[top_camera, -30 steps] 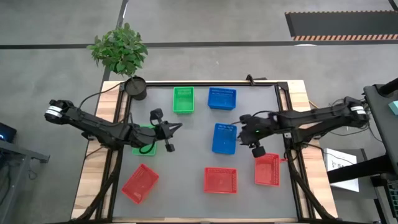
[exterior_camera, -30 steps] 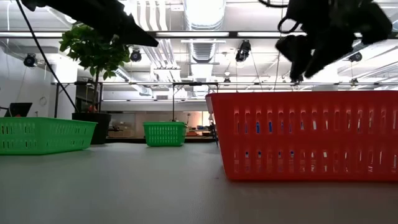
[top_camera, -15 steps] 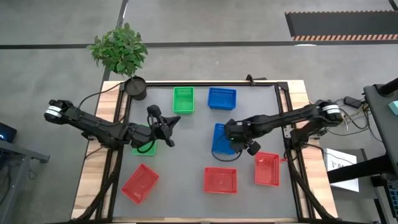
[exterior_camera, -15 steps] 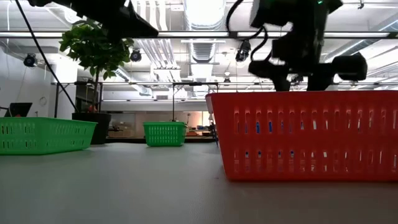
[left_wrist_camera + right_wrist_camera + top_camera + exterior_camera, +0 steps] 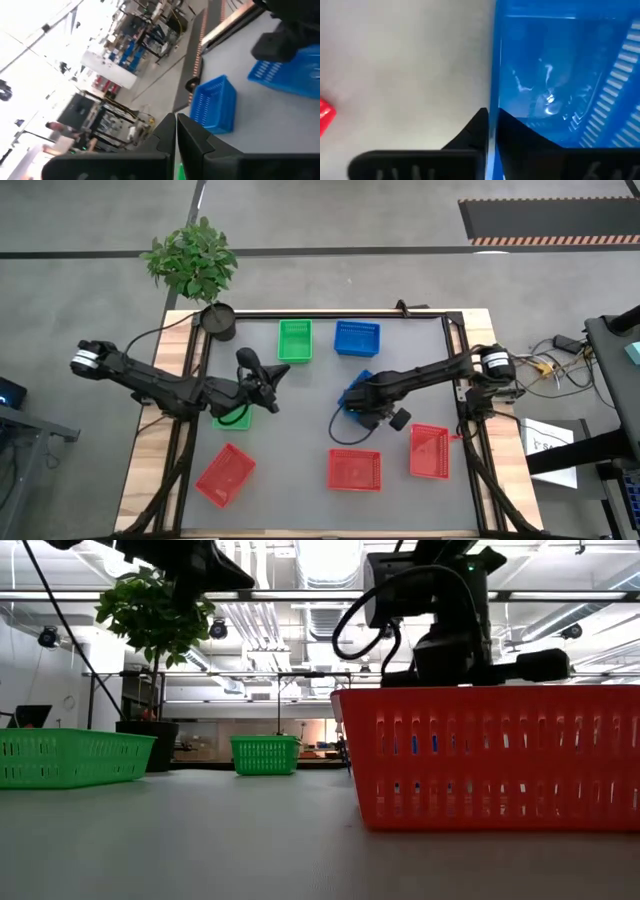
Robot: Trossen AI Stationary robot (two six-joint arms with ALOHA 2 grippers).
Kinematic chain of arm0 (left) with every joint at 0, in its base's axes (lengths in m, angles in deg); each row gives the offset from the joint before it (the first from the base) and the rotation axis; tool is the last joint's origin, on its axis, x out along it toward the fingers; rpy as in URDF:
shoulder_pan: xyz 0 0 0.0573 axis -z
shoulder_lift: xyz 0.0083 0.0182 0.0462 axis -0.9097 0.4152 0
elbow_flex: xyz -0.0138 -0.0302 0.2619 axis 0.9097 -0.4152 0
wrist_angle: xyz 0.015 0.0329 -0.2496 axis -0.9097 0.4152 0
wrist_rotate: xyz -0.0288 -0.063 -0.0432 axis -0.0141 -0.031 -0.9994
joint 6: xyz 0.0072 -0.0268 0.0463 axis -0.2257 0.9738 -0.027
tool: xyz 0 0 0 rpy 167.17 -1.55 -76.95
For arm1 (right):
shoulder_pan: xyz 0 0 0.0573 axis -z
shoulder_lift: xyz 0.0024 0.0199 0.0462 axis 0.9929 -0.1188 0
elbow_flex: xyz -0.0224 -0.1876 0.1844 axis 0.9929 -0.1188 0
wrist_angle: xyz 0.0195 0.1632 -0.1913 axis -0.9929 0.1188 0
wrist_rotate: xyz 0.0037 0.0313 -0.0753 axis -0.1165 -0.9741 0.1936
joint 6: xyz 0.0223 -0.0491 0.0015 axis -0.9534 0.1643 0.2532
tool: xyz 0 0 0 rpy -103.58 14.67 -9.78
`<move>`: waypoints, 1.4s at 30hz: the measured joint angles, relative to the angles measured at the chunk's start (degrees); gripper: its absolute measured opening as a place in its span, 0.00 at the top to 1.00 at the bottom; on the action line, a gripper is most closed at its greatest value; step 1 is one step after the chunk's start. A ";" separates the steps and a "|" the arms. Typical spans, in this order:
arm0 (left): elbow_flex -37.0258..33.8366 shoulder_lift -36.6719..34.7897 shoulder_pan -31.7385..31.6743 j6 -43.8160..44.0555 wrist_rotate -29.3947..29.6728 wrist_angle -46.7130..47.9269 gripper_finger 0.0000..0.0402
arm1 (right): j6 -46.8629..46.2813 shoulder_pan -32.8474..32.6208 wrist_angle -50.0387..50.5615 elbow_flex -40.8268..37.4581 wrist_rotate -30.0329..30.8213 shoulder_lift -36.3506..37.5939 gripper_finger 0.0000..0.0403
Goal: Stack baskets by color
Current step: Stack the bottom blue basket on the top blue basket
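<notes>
1. At bench centre, right gripper [image 5: 357, 401] down on the blue basket [image 5: 362, 395], fingers [image 5: 479, 131] pinched on its side wall, one inside, one outside.
2. Judged step: lift this basket and nest it in the second blue basket [image 5: 357, 338] at the far edge.
3. Raise straight and slowly; thin mesh wall likely to flex or slip in a narrow pinch.
4. Keep level, line up long sides over the target, lower until seated, then release.
5. Mind the red basket [image 5: 354, 469] and the other red basket [image 5: 429, 452] close by on the near side.
6. Left gripper [image 5: 272, 379] fully closed, holding nothing, hovering near the green basket [image 5: 231, 416]; second green basket [image 5: 294, 340] at the far edge.
</notes>
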 joint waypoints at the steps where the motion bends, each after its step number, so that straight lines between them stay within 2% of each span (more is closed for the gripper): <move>1: 0.00 -0.49 0.00 -0.69 0.59 -0.52 1.00 | -0.16 0.00 0.16 0.61 -0.07 -0.16 0.96; 3: -0.12 -1.72 0.20 -2.61 2.12 -0.52 1.00 | -2.76 -0.10 1.48 2.39 -0.19 -0.20 0.97; 6: -0.34 -3.91 0.59 -4.19 5.35 -0.13 1.00 | -11.50 -0.39 3.87 6.74 -0.50 -0.09 0.98; 11: -1.46 -7.15 0.70 -1.14 5.81 -0.09 1.00 | -27.87 -0.32 8.28 17.79 -0.40 -0.19 0.98; 16: -5.07 -10.61 0.70 -3.40 5.81 -0.18 1.00 | -40.46 2.13 10.36 27.69 4.23 -0.49 0.98; 20: -6.16 -12.83 0.70 -3.43 5.80 -0.12 1.00 | -45.46 6.09 11.96 32.20 6.74 -0.51 0.98; 24: -6.80 -14.31 0.70 -3.41 5.78 -0.51 1.00 | -44.42 10.80 13.11 33.37 7.13 -0.51 0.98; 32: -7.32 -15.06 0.61 -4.78 5.72 -0.63 1.00 | -36.42 18.88 12.27 33.30 7.28 -0.51 0.98; 40: -7.45 -15.36 -0.07 -5.13 5.62 -0.59 1.00 | -31.58 21.29 9.11 33.29 7.33 -5.98 0.98; 42: -7.67 -15.64 -0.30 -5.13 5.61 -0.68 1.00 | -30.52 21.26 9.64 33.29 9.07 -8.22 0.98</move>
